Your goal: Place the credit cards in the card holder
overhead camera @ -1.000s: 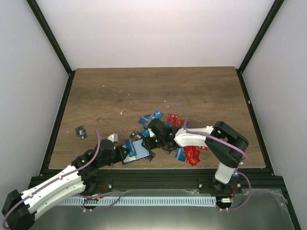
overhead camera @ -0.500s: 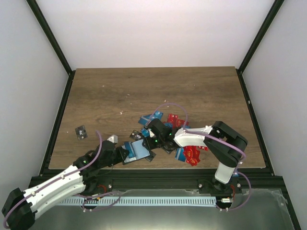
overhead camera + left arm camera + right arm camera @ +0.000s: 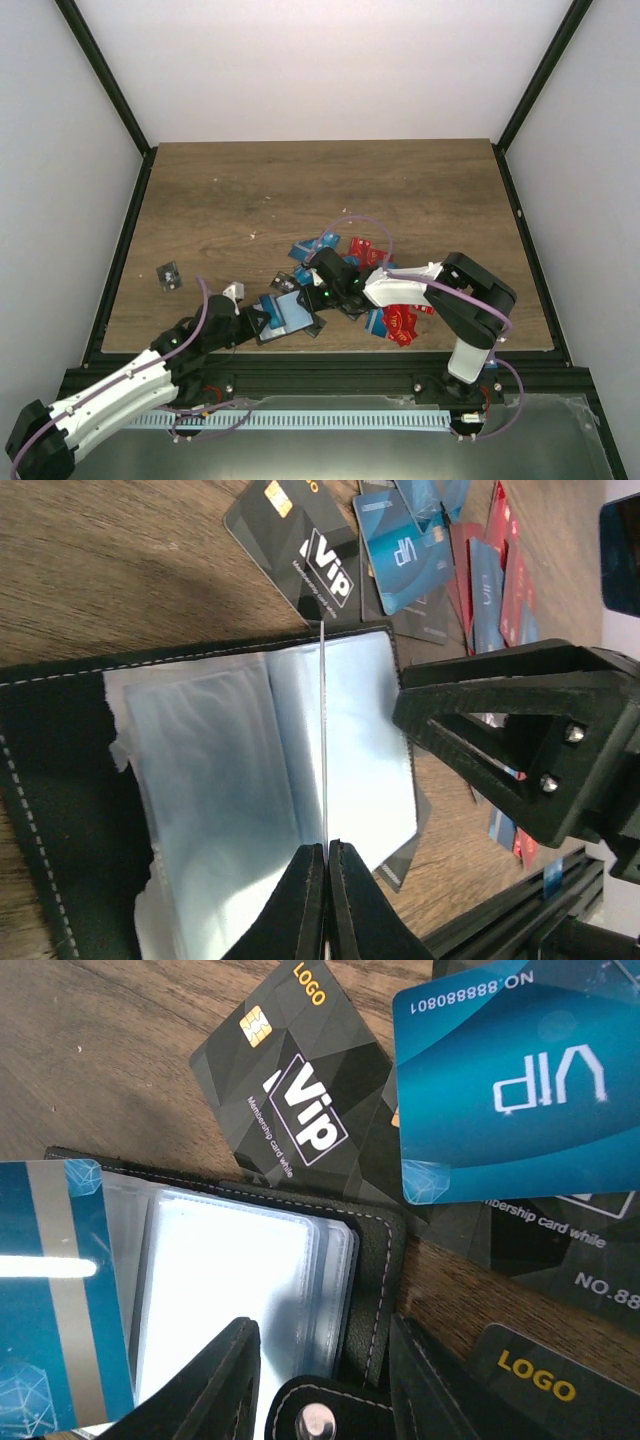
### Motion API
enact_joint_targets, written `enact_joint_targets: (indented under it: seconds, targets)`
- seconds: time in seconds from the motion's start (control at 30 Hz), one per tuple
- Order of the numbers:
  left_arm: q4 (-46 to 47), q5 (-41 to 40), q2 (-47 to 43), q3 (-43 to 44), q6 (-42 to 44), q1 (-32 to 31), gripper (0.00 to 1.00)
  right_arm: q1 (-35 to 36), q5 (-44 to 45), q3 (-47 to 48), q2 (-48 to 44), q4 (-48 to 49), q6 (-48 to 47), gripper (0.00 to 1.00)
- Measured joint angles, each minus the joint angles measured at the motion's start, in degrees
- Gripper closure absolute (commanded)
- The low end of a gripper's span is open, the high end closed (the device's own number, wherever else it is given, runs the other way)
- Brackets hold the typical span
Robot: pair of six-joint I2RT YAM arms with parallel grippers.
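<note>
Your left fingers [image 3: 295, 910] pinch a blue card [image 3: 60, 1290] edge-on: feed it straight into the card holder [image 3: 375, 1260] sleeve. The right fingers [image 3: 225, 1380] straddle the clasp [image 3: 318, 1422]; whether they grip cannot be told.

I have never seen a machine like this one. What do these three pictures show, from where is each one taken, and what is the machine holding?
These are two robot arms, bolted at the near edge of a wooden table. The wide picture looks down from above. The other two come from a small camera on each wrist. Red, blue and black credit cards lie in a heap, and one black card lies apart at the left. The card holder lies open. The left hand pinches one clear sleeve of it, seen edge-on. The right hand is open over the holder's clasp tab and holds nothing.
</note>
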Motion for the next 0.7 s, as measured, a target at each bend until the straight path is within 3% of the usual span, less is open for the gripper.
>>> enact_joint_targets:
  seconds: [0.4, 0.7]
  targets:
    - [-0.7, 2.2, -2.8, -1.6, -1.8, 0.9, 0.96, 0.0, -0.5, -0.7, 0.0, 1.5, 0.9, 0.62]
    - [5.6, 3.5, -2.4, -4.2, -3.2, 1.6, 0.96, -0.1, -0.7, -1.0, 0.0, 2.1, 0.9, 0.62]
